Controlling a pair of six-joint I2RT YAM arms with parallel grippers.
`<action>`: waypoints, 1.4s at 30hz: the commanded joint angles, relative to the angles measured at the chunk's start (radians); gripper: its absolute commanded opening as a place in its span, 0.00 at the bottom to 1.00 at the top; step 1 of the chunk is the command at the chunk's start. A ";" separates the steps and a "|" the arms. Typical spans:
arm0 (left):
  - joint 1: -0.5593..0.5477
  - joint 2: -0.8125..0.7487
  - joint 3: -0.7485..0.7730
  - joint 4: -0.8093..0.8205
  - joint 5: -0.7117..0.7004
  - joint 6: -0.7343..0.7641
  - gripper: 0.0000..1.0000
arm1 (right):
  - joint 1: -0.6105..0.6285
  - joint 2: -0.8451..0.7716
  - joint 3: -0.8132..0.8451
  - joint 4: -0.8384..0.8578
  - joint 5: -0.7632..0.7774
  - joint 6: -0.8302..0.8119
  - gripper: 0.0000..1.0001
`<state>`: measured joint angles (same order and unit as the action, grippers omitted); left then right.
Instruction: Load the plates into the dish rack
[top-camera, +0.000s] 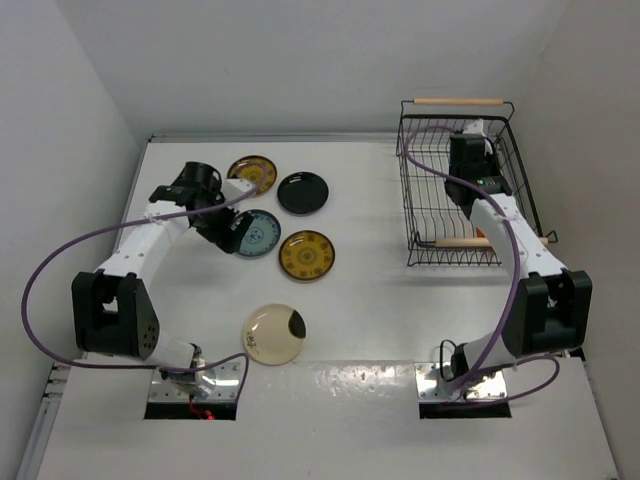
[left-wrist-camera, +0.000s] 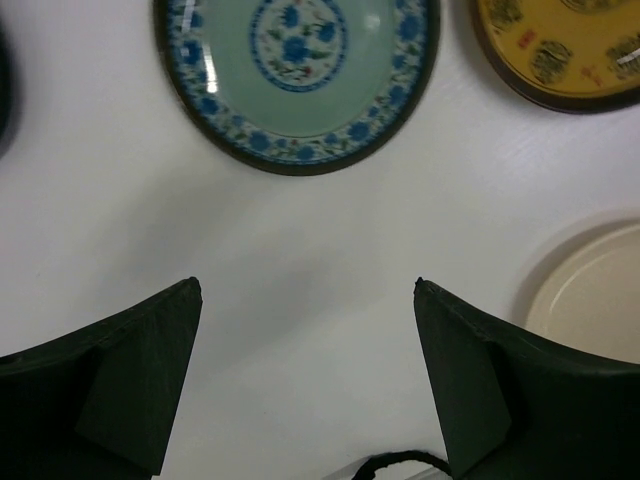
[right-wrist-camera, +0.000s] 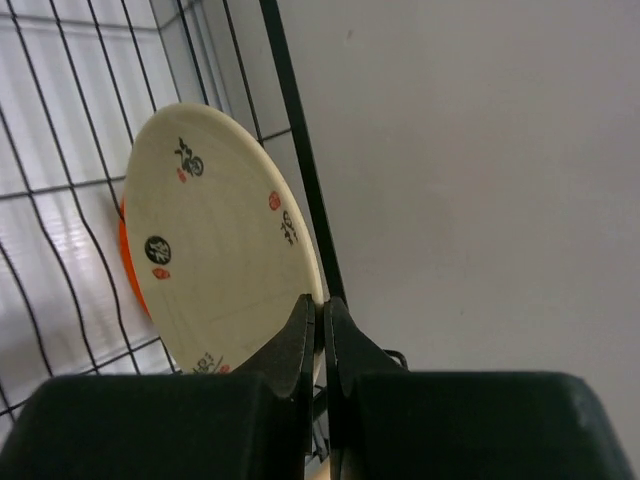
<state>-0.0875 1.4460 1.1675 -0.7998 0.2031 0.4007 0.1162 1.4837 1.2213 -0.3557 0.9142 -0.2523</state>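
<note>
Six plates lie flat on the white table (top-camera: 380, 320), left of centre: a far yellow plate (top-camera: 252, 173), a black plate (top-camera: 302, 192), a dark plate mostly hidden by the left arm, a blue plate (top-camera: 265, 236), a near yellow plate (top-camera: 307, 254) and, nearest, a blotched cream plate (top-camera: 273, 333). The left claw (left-wrist-camera: 306, 288) hovers spread wide over bare table, just to the left of the blue plate. At far right, the right arm reaches into the dish rack (top-camera: 415, 215), hiding part of it. The right claw (right-wrist-camera: 322, 305) is pressed together at the rim of a marked cream plate (right-wrist-camera: 215, 250). This plate leans on the rack's wire wall, with an orange plate (right-wrist-camera: 130, 270) behind it. Whether the rim is pinched is unclear.
</note>
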 joint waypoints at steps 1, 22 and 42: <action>-0.035 0.017 -0.011 -0.033 0.038 0.044 0.92 | -0.044 -0.011 -0.052 0.127 0.005 -0.012 0.00; -0.054 0.088 0.044 -0.033 0.038 0.053 0.92 | -0.136 0.081 -0.178 0.129 -0.149 0.114 0.00; -0.054 0.106 0.073 -0.042 0.065 0.063 0.92 | -0.138 -0.040 -0.238 0.293 -0.133 -0.054 0.00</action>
<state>-0.1326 1.5551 1.2034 -0.8371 0.2436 0.4488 -0.0120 1.4418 0.9882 -0.1497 0.7555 -0.2638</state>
